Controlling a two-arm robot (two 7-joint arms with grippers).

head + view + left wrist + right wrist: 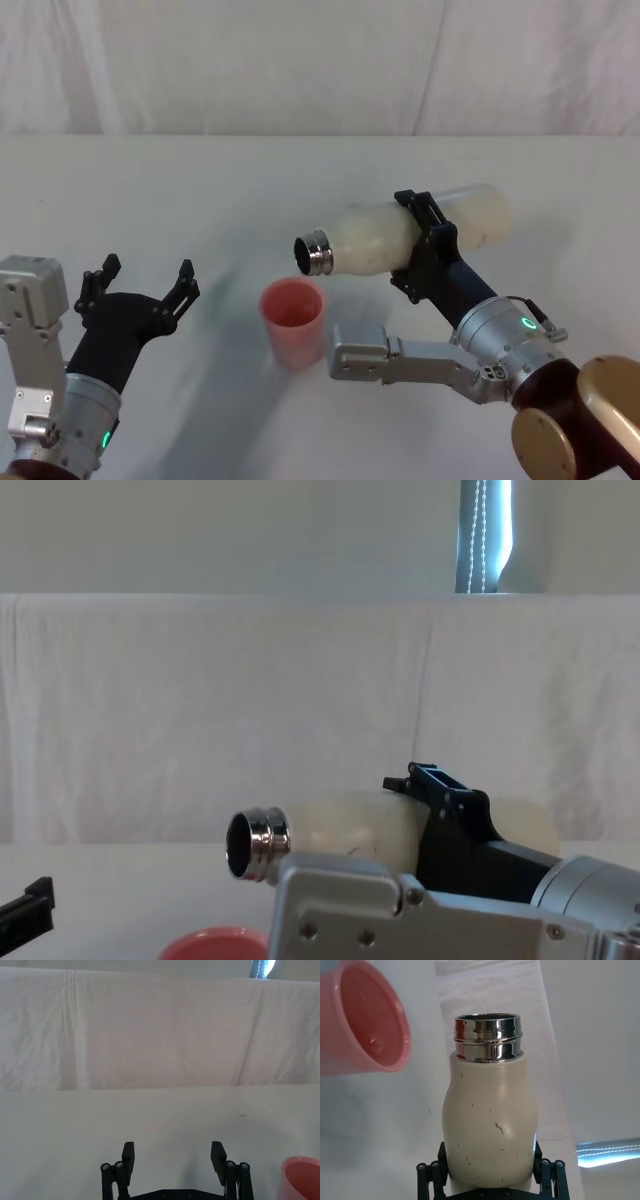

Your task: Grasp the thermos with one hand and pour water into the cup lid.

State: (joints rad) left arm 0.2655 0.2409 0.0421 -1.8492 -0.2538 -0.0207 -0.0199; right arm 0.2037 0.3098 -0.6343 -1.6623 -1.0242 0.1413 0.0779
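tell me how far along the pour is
Done: the right end effector has the thermos clamped and tipped on its side, neck above the cup lid. In hand: the pour, though no stream is visible. Left: a visible pour into the lid. The left end effector waits open on the table's left.

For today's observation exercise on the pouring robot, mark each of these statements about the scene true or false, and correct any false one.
1. The right gripper is clamped round the thermos. True.
2. The thermos stands upright on the table. False: it is held off the table, tipped nearly level, its steel mouth towards the robot's left.
3. The cup lid stands upright on the table, below the thermos mouth. True.
4. The left gripper holds the cup lid. False: it is open and empty, apart from the cup lid on the robot's left.
5. The thermos mouth is capped. False: the threaded steel neck is open.
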